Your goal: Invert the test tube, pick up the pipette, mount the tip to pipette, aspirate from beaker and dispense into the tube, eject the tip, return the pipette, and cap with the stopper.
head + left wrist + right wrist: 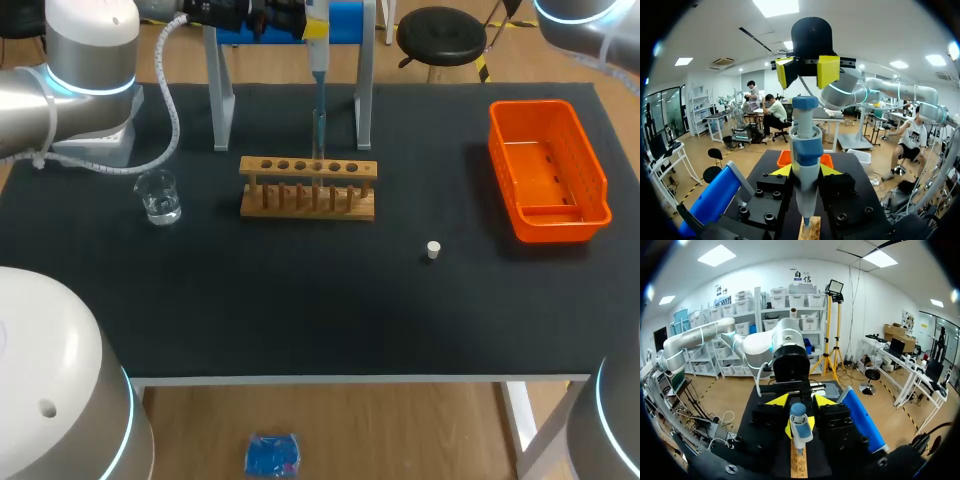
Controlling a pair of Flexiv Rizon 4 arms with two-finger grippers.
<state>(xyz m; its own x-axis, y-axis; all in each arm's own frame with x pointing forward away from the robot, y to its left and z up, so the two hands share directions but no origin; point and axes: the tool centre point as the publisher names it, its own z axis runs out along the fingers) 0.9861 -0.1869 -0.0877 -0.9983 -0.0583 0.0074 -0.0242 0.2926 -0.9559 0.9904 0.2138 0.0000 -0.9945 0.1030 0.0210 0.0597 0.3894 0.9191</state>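
Observation:
My left gripper (805, 172) is shut on the blue and white pipette (318, 60) and holds it upright over the wooden rack (308, 187). The pipette's tip reaches down into a test tube (320, 130) standing in the rack. My right gripper (800, 401) hovers above the pipette's top button (798, 410), fingers apart and not touching it. From the left wrist view the right gripper (806, 70) shows just above the button (805, 102). The glass beaker (158, 197) with liquid stands left of the rack. A small white stopper (432, 250) lies on the mat to the right.
An orange bin (547, 215) sits at the right side of the table. The pipette stand (220, 90), with grey legs and a blue top, rises just behind the rack. My left arm's outer links show at the back left.

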